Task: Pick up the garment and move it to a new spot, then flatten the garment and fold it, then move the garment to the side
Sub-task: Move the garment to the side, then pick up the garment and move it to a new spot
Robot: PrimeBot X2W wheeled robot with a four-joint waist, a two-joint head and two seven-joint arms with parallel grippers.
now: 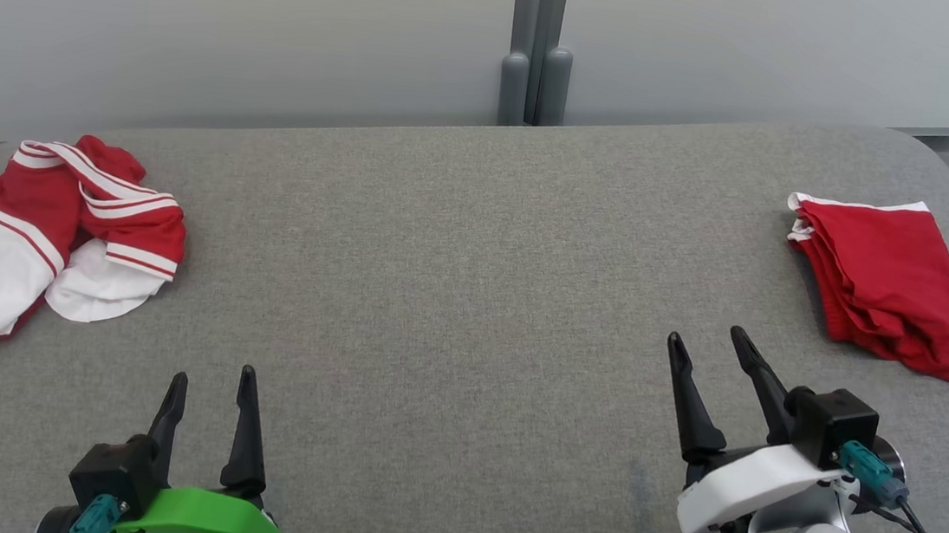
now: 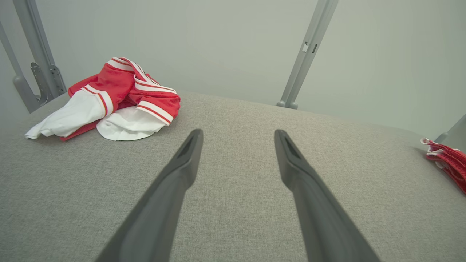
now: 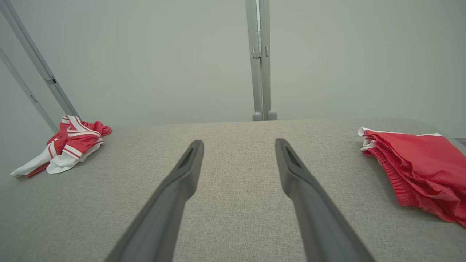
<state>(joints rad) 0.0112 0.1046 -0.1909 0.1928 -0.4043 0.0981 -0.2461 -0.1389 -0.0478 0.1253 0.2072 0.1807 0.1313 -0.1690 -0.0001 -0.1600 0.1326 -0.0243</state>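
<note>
Grippers, two, both empty.

Item 1: left gripper (image 1: 213, 372), green wrist shell. I see it over the near edge of the table (image 1: 458, 256), toward the table's left end. Its two long dark fingers (image 2: 182, 171) point at the table's far edge, almost straight ahead. The jaws stand wide apart with bare grey cloth showing in the gap.

Item 2: right gripper (image 1: 706, 333), white wrist shell with a black block and a teal plug on it. It is over the table's near edge toward the right end, reaching a little further in than the left one. The fingers lean slightly toward the table's left and stand spread wide, gripping nothing.

Item 3: crumpled garment (image 1: 69, 227), red with white stripes and white panels. It lies heaped at the table's far-left corner, with one white end trailing toward the near edge. It is well apart from both grippers.

Item 4: folded garment (image 1: 891, 280), plain red with a white strip along its far side. It lies flat in layers at the table's right end, near the right gripper but not touching it.

Item 5: table, grey woven cover with rounded corners.

Item 6: grey post (image 1: 537, 46), standing upright behind the middle of the table's far edge, between pale wall panels.
</note>
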